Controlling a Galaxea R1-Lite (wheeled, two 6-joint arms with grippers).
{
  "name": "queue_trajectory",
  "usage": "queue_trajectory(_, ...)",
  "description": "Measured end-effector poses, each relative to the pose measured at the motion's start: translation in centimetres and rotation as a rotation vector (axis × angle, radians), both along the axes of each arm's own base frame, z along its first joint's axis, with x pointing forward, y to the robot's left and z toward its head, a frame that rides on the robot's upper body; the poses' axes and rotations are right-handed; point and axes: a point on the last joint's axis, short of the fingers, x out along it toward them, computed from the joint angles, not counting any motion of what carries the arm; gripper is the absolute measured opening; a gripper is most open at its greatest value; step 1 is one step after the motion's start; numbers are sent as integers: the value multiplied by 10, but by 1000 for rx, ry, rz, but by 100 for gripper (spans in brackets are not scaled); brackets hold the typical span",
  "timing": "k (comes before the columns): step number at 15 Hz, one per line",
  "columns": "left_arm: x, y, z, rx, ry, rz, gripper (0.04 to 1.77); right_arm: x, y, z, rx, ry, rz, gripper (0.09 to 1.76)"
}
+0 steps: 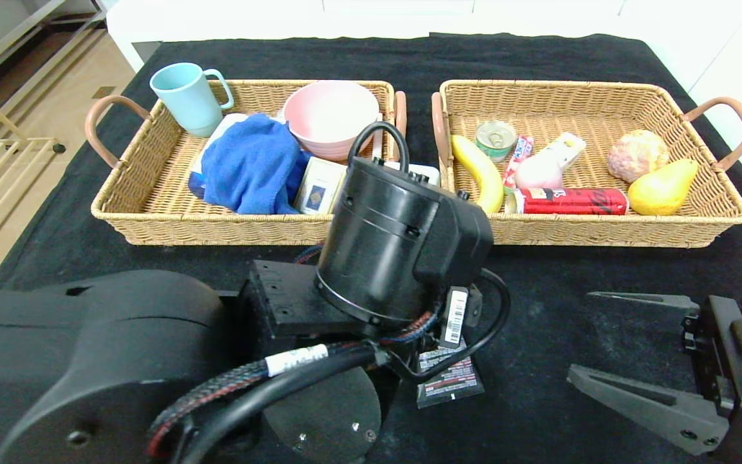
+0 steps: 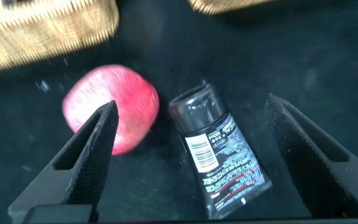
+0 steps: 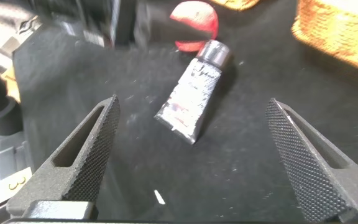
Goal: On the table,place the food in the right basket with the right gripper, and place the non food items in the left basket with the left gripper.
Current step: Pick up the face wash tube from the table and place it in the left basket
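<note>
My left gripper [image 2: 191,155] stands wide open over the black tube [image 2: 219,158], which lies between my fingers on the table [image 2: 328,68], the red apple [image 2: 114,112] just beside one finger, both baskets beyond; my right gripper [image 1: 628,348] waits open nearby.

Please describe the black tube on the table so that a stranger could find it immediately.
Start from the two wicker baskets on the black table. In front of them, under the left gripper, lies the black tube. Unlike the round red apple beside it, it is flat, dark, and carries a barcode.
</note>
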Motion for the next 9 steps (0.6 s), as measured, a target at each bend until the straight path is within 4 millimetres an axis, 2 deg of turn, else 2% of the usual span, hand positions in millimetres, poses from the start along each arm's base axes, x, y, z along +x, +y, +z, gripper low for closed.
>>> queue_trajectory(3, 0, -14, -18, 9, 6, 69, 170, 1, -3, 3, 5, -12, -18, 171)
queue_trajectory(9, -16, -33, -35, 40, 29, 26, 170, 2, -4, 5, 9, -19, -23, 171)
